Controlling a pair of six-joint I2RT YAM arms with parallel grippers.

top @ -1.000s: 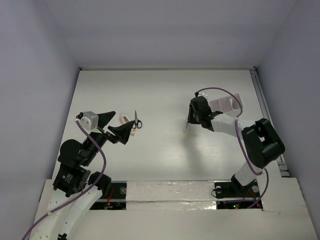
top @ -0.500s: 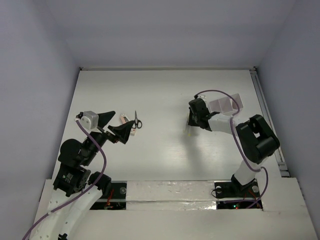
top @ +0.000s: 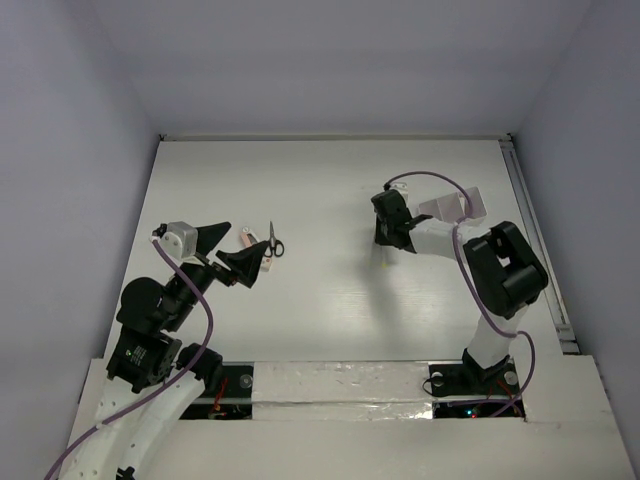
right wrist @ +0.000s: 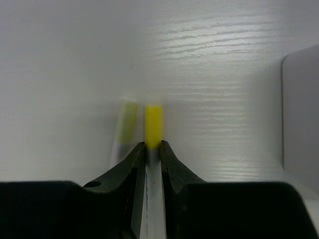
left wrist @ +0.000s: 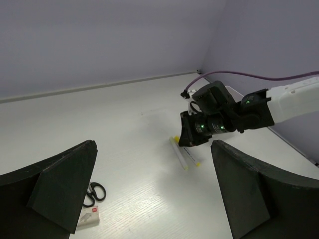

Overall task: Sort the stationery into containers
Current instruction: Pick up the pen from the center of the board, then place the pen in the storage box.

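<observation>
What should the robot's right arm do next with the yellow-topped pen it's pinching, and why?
Probably lift the yellow-capped pen straight up a little. The right fingers pinch it from both sides, a second pen lies close beside it, and the box sits off to one side, so rising first should avoid dragging the neighbour along.

No legible text; unreadable red mark on the pale block
</observation>
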